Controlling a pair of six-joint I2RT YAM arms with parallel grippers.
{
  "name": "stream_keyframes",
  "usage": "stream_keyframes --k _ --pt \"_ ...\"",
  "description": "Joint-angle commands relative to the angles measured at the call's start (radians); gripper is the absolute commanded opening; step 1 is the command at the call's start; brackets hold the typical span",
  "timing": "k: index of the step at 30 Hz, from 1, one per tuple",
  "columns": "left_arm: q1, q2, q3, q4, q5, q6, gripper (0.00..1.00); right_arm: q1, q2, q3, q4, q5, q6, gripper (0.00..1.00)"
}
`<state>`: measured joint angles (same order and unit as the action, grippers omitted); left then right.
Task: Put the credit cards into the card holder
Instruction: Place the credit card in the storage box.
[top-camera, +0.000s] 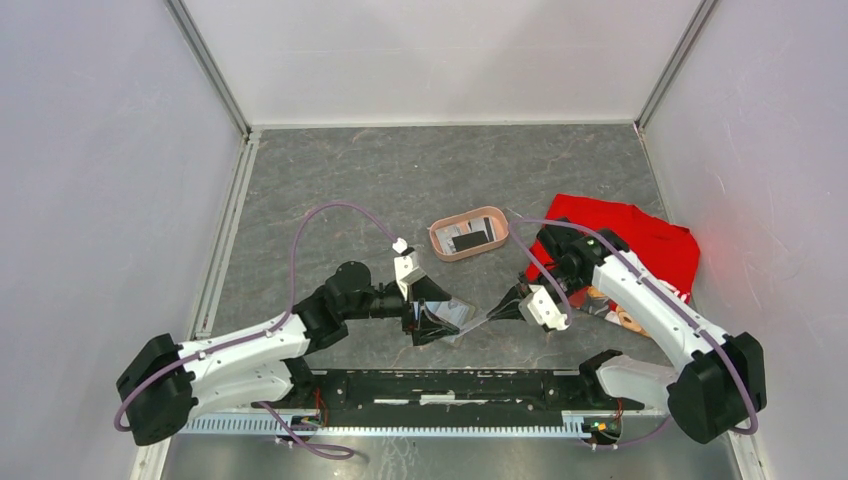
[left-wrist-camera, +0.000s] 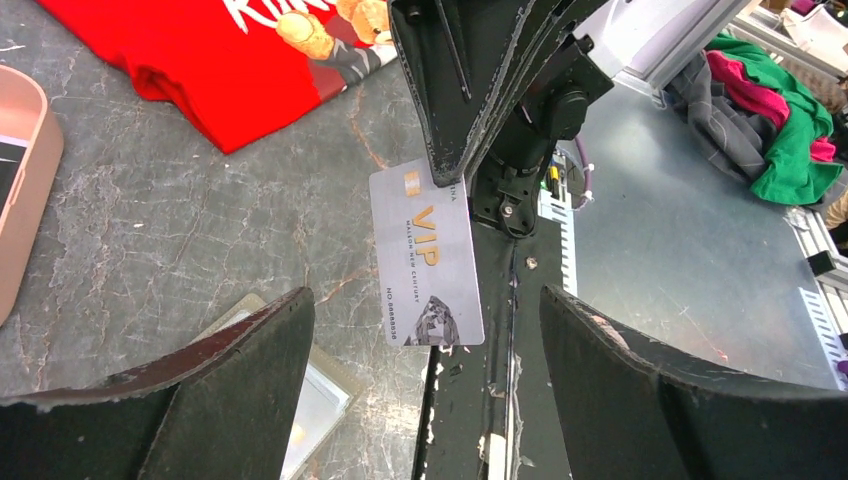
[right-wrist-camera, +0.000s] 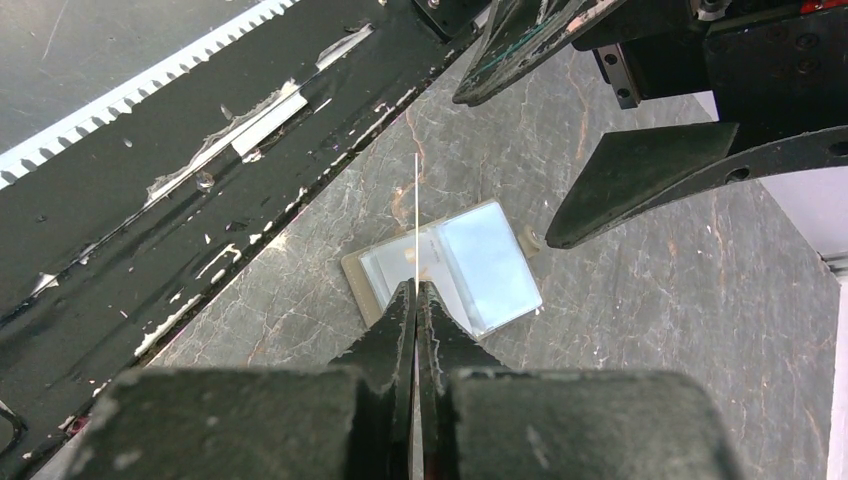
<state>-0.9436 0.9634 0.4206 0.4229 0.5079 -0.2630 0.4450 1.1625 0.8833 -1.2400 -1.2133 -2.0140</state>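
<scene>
- The right hand (right-wrist-camera: 415, 292) is pinched together on one silvery-grey VIP card (left-wrist-camera: 427, 255), gripping it by its top short edge so it hangs clear of the worktop (top-camera: 400, 180).
- The left wrist view shows the card's face, with large gold letters reading "VIP".
- A thin gold line of capitals runs beneath those letters, too small to read with certainty.
- Lower down is a number line beginning "NO.", beside a small dark picture in the corner.
- In the right wrist view the same card appears edge-on, as a thin white line rising from the fingertips.
- The left hand (left-wrist-camera: 425, 300) has its fingers wide apart, and the hanging card sits in the gap without touching either one.
- The card holder (right-wrist-camera: 450, 270) lies open and flat on the worktop, its two pocket panels facing up, directly below the held card.
- The left fingers (left-wrist-camera: 240, 380) do not press on the holder's edge; they are well above it.
- In the top view, a pink tray (top-camera: 468, 233) sits at 12 o'clock from the holder, apart from it.
- Inside the tray lie the other cards (top-camera: 470, 238), dark and whitish, with markings too small to read.
- A red shirt (top-camera: 650, 245) lies at 2 o'clock from the holder, partly under the right arm.
- The shirt carries white lettering cut off by the frame and a teddy-bear print.
</scene>
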Motion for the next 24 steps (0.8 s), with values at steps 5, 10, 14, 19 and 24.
stream_keyframes --k 5,10,14,19,24 --pt "-0.006 0.049 0.075 0.005 0.002 0.056 0.9 0.005 0.051 0.043 -0.003 -0.014 0.056 0.0" --pt "-0.006 0.184 0.198 -0.116 0.023 0.072 0.91 0.006 0.139 0.133 0.026 0.019 0.217 0.0" --pt "-0.006 0.278 0.27 -0.209 0.014 0.097 0.88 0.004 0.184 0.176 0.082 0.04 0.355 0.0" --pt "-0.006 0.326 0.291 -0.226 0.023 0.115 0.81 0.004 0.213 0.192 0.124 0.06 0.444 0.0" --pt "-0.006 0.377 0.339 -0.302 0.012 0.152 0.68 0.003 0.237 0.21 0.154 0.072 0.511 0.0"
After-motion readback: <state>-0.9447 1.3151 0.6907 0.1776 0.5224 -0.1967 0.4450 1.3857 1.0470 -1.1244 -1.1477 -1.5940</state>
